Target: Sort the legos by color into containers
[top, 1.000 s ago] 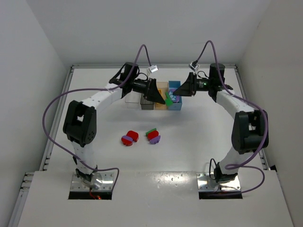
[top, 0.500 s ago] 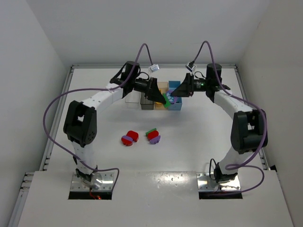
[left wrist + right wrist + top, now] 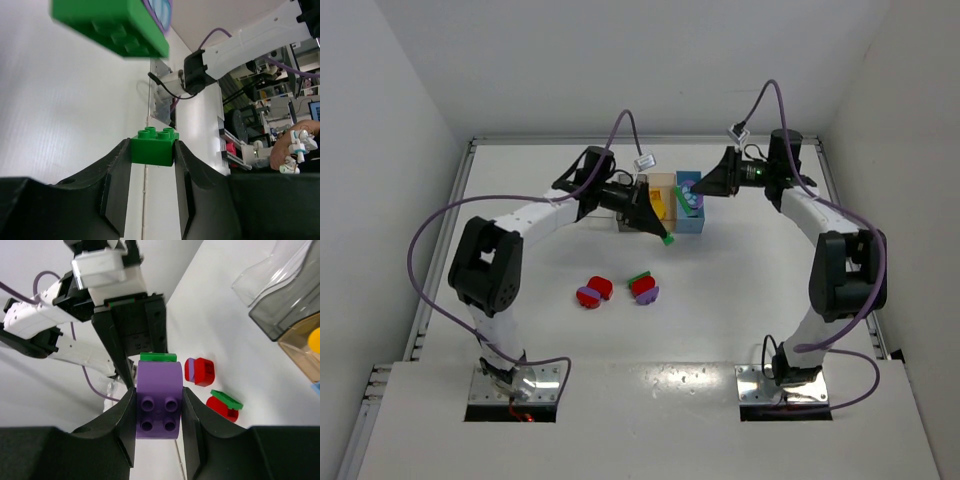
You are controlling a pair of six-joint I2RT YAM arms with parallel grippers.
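Note:
My left gripper [image 3: 658, 230] is shut on a green brick [image 3: 152, 147], held just in front of the bins. My right gripper [image 3: 696, 193] is shut on a purple brick [image 3: 157, 402] with a green piece [image 3: 158, 357] stuck to its far end, over the light blue bin [image 3: 691, 222]. That stack also shows at the top of the left wrist view [image 3: 112, 25]. On the table lie a red and purple pair [image 3: 592, 292] and a red brick with green and purple pieces [image 3: 643, 287]. The tan bin [image 3: 662, 203] holds a yellow brick [image 3: 314, 340].
The smoky grey bin [image 3: 290, 315] and the clear bin [image 3: 270, 275] stand left of the tan one; my left arm covers them in the top view. The four bins form a row at the back middle. White walls close in the table.
The two grippers were together on one green and purple stack. They have pulled apart: the left came toward me with a green brick, the right drew back right with the purple and green part.

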